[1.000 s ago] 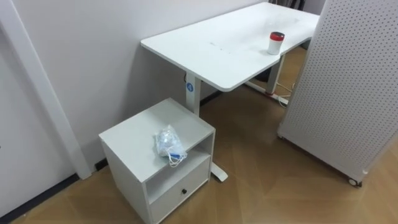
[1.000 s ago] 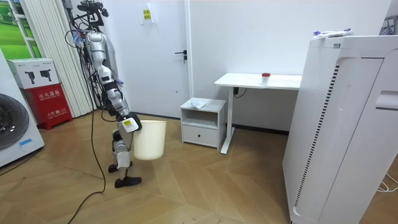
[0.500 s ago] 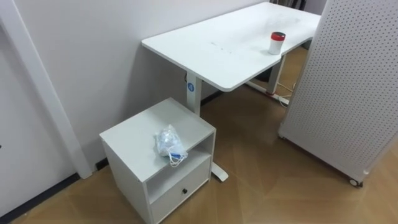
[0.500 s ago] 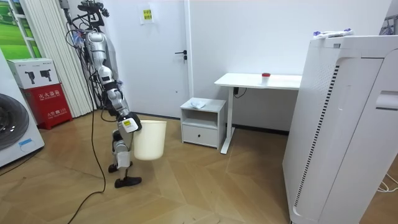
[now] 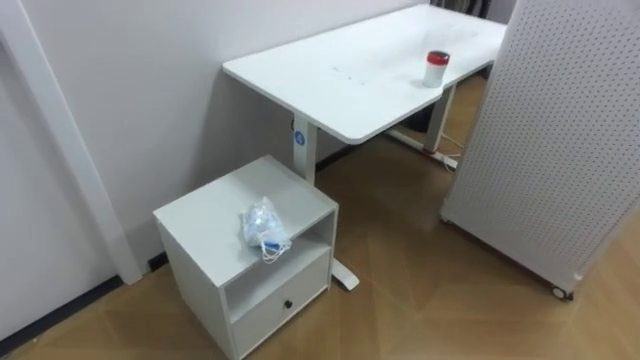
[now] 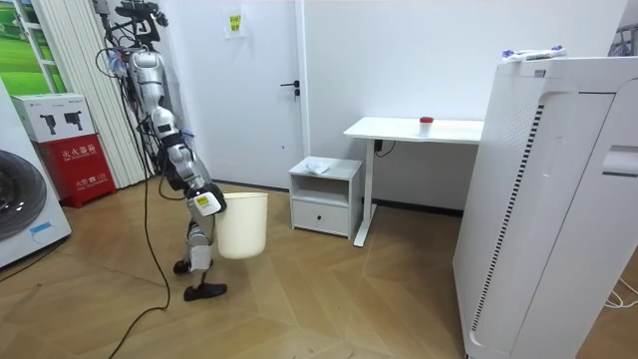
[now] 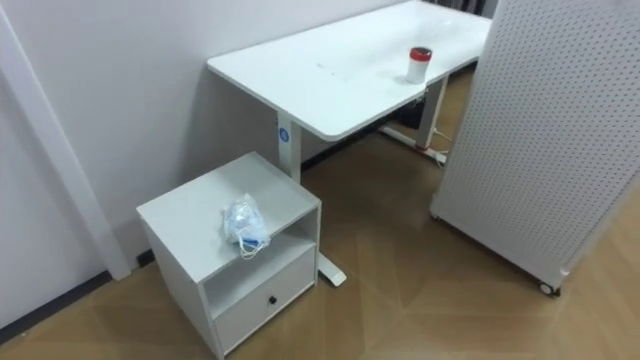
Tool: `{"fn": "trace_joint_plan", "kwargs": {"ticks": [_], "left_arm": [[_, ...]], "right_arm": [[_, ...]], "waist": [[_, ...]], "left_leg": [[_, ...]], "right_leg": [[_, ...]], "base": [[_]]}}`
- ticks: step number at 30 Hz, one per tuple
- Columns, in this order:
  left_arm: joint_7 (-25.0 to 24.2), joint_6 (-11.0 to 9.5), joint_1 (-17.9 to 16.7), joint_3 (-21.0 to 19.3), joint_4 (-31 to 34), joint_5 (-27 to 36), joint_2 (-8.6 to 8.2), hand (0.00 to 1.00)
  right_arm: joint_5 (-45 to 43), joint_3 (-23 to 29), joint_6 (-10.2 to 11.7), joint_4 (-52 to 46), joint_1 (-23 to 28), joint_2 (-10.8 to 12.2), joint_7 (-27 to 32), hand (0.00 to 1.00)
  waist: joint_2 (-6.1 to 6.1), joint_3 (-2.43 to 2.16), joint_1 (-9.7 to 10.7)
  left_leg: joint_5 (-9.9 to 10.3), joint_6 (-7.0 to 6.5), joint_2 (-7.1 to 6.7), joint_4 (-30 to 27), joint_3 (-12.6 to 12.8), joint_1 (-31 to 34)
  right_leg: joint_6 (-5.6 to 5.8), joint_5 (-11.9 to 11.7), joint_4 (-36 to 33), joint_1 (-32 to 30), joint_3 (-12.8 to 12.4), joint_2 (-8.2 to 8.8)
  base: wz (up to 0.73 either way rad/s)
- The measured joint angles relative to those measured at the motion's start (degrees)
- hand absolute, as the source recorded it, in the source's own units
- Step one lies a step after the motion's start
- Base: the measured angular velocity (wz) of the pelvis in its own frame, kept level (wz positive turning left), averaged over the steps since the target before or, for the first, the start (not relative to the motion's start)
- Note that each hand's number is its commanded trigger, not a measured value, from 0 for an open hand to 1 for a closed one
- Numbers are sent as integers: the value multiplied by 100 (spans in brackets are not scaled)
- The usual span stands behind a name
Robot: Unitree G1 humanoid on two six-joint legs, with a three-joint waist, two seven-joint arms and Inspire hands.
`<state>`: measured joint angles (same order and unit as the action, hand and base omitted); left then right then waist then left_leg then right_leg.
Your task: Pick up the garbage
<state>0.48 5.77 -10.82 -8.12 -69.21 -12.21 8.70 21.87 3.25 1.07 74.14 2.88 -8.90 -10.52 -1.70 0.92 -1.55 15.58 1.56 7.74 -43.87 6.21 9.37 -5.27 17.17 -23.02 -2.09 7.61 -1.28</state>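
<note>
Garbage wad point(image 5: 264, 229) on cabinet point(image 5: 195, 212) top, well ahead of your right hand point(image 6: 206, 202) at the bin point(image 6: 242, 227); fingers closed on the bin.

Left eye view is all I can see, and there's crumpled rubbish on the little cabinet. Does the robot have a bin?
Observer: Yes. The room view shows a white bin at its right hand.
Operator: Is it near the cabinet?
Observer: Not yet. A stretch of floor separates the bin from the cabinet.
Operator: What's behind the robot?
Observer: A red box and a washing machine.
</note>
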Motion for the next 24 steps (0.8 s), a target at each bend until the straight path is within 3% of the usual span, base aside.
{"fn": "trace_joint_plan", "kwargs": {"ticks": [1, 2, 3, 4, 5, 6, 7, 8, 9, 11, 13, 15, 16, 18, 19, 20, 21, 22, 23, 24], "left_arm": [[9, 1, 17, 132, -1, 22, -11, 0], [1, 2, 23, 341, 1, 28, -20, 0], [-11, 1, -8, 399, 2, 35, -37, 0], [-14, 1, -33, 383, 1, 37, -40, 0], [-7, -1, -106, 348, 0, 50, -26, 0], [-3, -7, -163, 253, -2, 41, -19, 0], [-1, -16, -191, 224, -2, 39, -17, 0], [-1, -92, -274, 164, -14, 45, -28, 0], [1, -131, -296, 135, -14, 39, -48, 0], [0, -188, -312, 134, -18, 45, -56, 0], [9, -265, -298, 134, 6, 54, -44, 0], [6, -376, -172, 136, 14, 70, -47, 0], [10, -409, -164, 138, 24, 131, -47, 0], [15, -480, -95, 137, 48, 272, -40, 0], [22, -494, -79, 141, 67, 296, -33, 0], [48, -528, -3, 147, 77, 367, -28, 0], [61, -540, 87, 166, 69, 458, -11, 0], [68, -545, 130, 166, 61, 517, 4, 0], [136, -569, 224, 165, 61, 589, 38, 0], [183, -586, 263, 172, 62, 589, 55, 0]], "right_arm": [[109, -2, 9, -22, 55, -7, 23, 100], [209, -6, 0, -29, 79, -28, 71, 100], [282, -42, -28, -26, 93, -69, 107, 100], [290, -71, -44, -19, 94, -88, 114, 100], [294, -137, -58, -15, 110, -108, 118, 100], [295, -210, -66, -36, 146, -116, 124, 100], [294, -229, -79, -38, 150, -117, 124, 100], [290, -316, -104, -67, 198, -130, 124, 100], [286, -342, -114, -142, 269, -137, 130, 100], [289, -338, -126, -153, 295, -116, 203, 100], [275, -374, -135, -151, 289, -93, 244, 100], [209, -394, -131, -229, 266, -102, 290, 100], [207, -443, -132, -266, 280, -109, 298, 100], [131, -557, -133, -373, 276, -96, 363, 100], [127, -554, -134, -409, 277, -83, 376, 100], [131, -539, -133, -475, 270, -75, 428, 100], [130, -542, -122, -521, 230, -82, 473, 100], [129, -544, -112, -541, 199, -82, 490, 100], [122, -544, -87, -525, 139, -81, 500, 100], [117, -547, -83, -515, 108, -78, 501, 100]], "waist": [[-23, -9, 107], [-58, -21, 143], [-67, -28, 22], [-57, -24, -52], [-39, -29, -115], [-27, -27, -197], [-24, -24, -234], [-58, -54, -271], [-84, -79, -243], [-74, -128, -178], [-221, -128, -192], [-293, -104, -216], [-294, -106, -222], [-279, -134, -228], [-284, -123, -228], [-327, -107, -199], [-292, -107, -203], [-288, -97, -213], [-217, -75, -196], [-257, -54, -196]], "left_leg": [[64, -87, -173, 57, -71, 308], [83, -133, -451, 341, -63, 612], [8, -118, -665, 871, -29, 810], [-84, -112, -737, 1201, -16, 883], [-361, -81, -823, 1832, -31, 1011], [-674, -107, -842, 2272, -72, 1114], [-801, -116, -841, 2429, -111, 1119], [-1082, -98, -833, 2613, -172, 1086], [-1358, -191, -856, 2633, -130, 1024], [-1528, -436, -865, 2492, 56, 949], [-1318, -602, -939, 2220, 310, 890], [-756, -656, -962, 1680, 496, 915], [-615, -668, -968, 1558, 538, 912], [-165, -728, -975, 1229, 639, 852], [-95, -743, -999, 1210, 659, 792], [27, -787, -1063, 1219, 706, 632], [143, -825, -1077, 1219, 787, 471], [204, -833, -1084, 1222, 791, 393], [293, -852, -1088, 1240, 775, 236], [327, -863, -1089, 1275, 762, 149]], "right_leg": [[-50, 45, -28, -8, -37, -9], [-78, 76, -39, -18, -139, 0], [-64, 99, -37, -9, -288, 7], [-78, 105, -37, 6, -333, 5], [-99, 159, -49, 17, -366, -2], [-75, 269, -84, 77, -471, -8], [-54, 317, -81, 127, -535, -8], [-20, 418, -78, 216, -676, 0], [44, 506, -30, 331, -762, 24], [142, 551, 136, 534, -769, 110], [237, 636, 271, 735, -869, 290], [326, 749, 355, 964, -937, 458], [369, 777, 326, 1016, -942, 497], [541, 859, -275, 949, -864, 608], [570, 855, -600, 859, -828, 657], [743, 761, -1298, 641, -677, 791], [939, 499, -2045, 366, -467, 950], [938, 305, -2386, 236, -369, 1021], [911, -198, -2956, 2, -213, 1134], [902, -466, -3188, -88, -134, 1189]], "base": [[46], [26], [-13], [-54], [-61], [-60], [-61], [-46], [-34], [-16], [-26], [-31], [-34], [-22], [-9], [-8], [-8], [-7], [0], [4]]}}
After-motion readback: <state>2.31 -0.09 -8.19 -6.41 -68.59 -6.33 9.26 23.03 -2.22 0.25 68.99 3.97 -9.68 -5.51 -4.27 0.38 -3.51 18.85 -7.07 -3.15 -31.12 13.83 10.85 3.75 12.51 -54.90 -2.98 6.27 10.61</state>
